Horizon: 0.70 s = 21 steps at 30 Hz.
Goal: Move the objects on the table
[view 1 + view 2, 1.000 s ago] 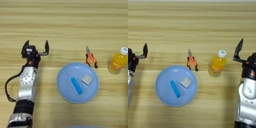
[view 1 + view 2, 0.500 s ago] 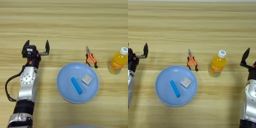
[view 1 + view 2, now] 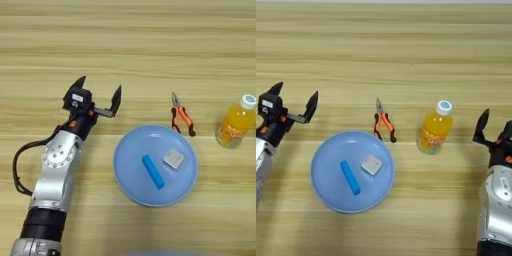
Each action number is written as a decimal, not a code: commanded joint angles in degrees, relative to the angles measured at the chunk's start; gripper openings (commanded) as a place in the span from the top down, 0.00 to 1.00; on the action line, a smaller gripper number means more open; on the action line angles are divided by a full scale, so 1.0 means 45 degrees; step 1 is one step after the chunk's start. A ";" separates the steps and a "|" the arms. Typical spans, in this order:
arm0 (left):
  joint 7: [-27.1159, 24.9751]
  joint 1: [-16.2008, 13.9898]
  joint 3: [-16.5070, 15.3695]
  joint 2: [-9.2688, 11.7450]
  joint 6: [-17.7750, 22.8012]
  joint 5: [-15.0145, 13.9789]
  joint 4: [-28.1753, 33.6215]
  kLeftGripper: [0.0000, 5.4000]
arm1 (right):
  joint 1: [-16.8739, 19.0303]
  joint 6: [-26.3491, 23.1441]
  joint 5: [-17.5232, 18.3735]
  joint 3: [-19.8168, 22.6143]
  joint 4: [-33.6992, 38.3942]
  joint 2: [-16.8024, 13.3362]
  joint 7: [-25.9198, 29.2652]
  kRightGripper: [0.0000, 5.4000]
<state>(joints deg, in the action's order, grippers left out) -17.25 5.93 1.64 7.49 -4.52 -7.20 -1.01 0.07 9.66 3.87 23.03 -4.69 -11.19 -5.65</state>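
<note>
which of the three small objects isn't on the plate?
The orange-drink bottle: it stands on bare table right of the pliers; blue bar and grey block lie on the plate.

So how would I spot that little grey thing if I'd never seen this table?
Find the large light-blue round plate in the middle of the wooden table. Two small things lie on it: a blue oblong bar and, just right of it, the grey square block. It is the only grey, square piece there.
</note>
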 commanded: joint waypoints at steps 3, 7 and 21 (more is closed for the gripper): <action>-0.0902 -0.0943 0.1420 0.0308 0.2093 -0.0007 0.2122 0.00 | -0.0045 0.0038 0.0051 -0.0079 -0.0044 -0.0080 0.0057 0.01; -0.1218 -0.1214 0.1900 0.0421 0.2550 0.0092 0.2514 0.00 | -0.0038 0.0017 0.0022 -0.0125 -0.0041 -0.0067 0.0048 0.01; 0.1903 0.0907 -0.1790 0.0233 -0.1320 0.0237 -0.3372 0.00 | 0.0033 0.0201 -0.0123 -0.0694 -0.0158 0.0019 0.0274 0.01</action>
<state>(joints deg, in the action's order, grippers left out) -9.26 8.69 -5.49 8.14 -8.31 -6.62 -13.13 0.14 10.24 3.53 20.26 -5.25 -11.12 -4.59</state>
